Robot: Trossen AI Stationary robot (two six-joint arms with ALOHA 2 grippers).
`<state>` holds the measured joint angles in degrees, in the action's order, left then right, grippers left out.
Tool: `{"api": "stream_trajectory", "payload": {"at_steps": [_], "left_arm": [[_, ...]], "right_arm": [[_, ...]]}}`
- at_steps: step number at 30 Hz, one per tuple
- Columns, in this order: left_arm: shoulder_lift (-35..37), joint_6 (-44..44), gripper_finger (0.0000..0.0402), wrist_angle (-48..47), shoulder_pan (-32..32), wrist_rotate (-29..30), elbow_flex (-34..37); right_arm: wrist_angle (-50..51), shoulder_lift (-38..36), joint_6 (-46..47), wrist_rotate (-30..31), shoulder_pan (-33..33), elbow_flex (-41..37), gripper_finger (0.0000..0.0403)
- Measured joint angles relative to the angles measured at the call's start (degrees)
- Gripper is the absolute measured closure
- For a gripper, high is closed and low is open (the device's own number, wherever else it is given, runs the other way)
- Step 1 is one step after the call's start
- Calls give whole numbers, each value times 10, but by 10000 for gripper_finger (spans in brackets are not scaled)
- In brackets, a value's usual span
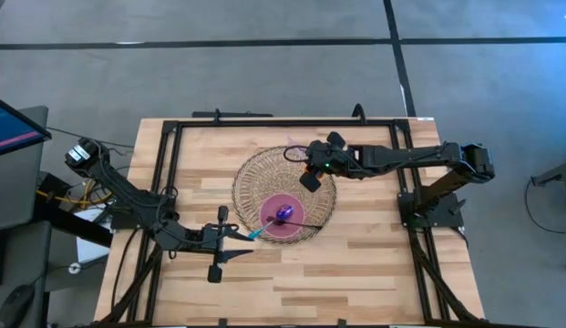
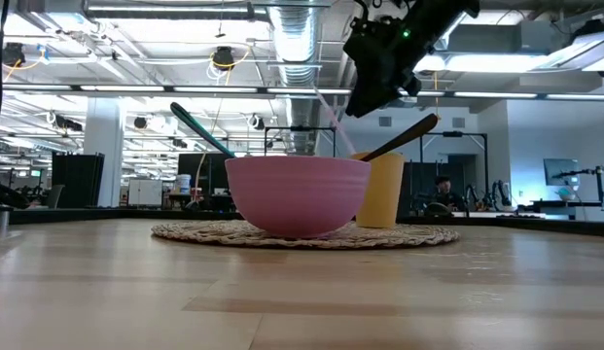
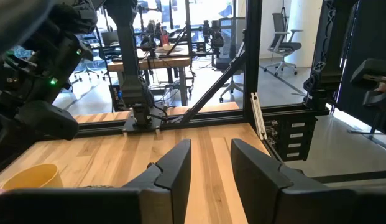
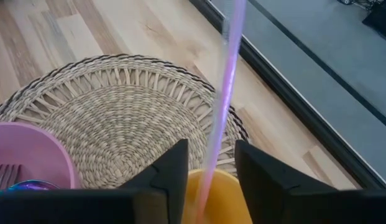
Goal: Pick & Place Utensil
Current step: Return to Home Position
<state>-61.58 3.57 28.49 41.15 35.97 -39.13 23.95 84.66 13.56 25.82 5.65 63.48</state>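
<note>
A pink bowl (image 1: 284, 220) sits on a round woven mat (image 1: 255, 178). A purple utensil (image 1: 283, 214) lies in the bowl, and a teal-handled utensil (image 2: 199, 126) leans on its rim. Behind the bowl, which also holds a wooden-handled utensil, is a yellow cup. A thin translucent pink utensil (image 4: 220, 106) slants up from the cup. My right gripper (image 4: 211, 149) hovers above the cup, open, one finger on each side of that pink stem with a gap on both sides. My left gripper (image 1: 246, 235) is open, raised, at the bowl's near-left side beside the teal handle's end.
A black frame rail (image 1: 169, 173) runs round the table. The wood toward the near edge (image 1: 337, 282) carries nothing. A grey monitor (image 1: 14, 137) stands beyond the table's left edge. The right arm (image 1: 419, 157) reaches in from the right.
</note>
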Motion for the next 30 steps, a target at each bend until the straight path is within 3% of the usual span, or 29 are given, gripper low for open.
{"api": "stream_trajectory", "payload": {"at_steps": [7,14,19,25,28,30], "left_arm": [[0,0,289,0,0,0,0],[0,0,289,-1,0,1,0],[0,10,291,-2,0,46,0],[20,45,341,-37,0,62,0],[51,36,386,-82,-5,62,0],[81,21,395,-117,-13,62,0]], "right_arm": [[-3,0,0,-2,-3,0,260],[-39,0,0,-4,-32,0,268],[-58,-1,-30,-4,-60,0,283],[-58,-43,-36,-4,-91,1,309],[-60,-83,-36,-4,-104,1,335],[-57,-112,-35,-4,-113,1,358]]}}
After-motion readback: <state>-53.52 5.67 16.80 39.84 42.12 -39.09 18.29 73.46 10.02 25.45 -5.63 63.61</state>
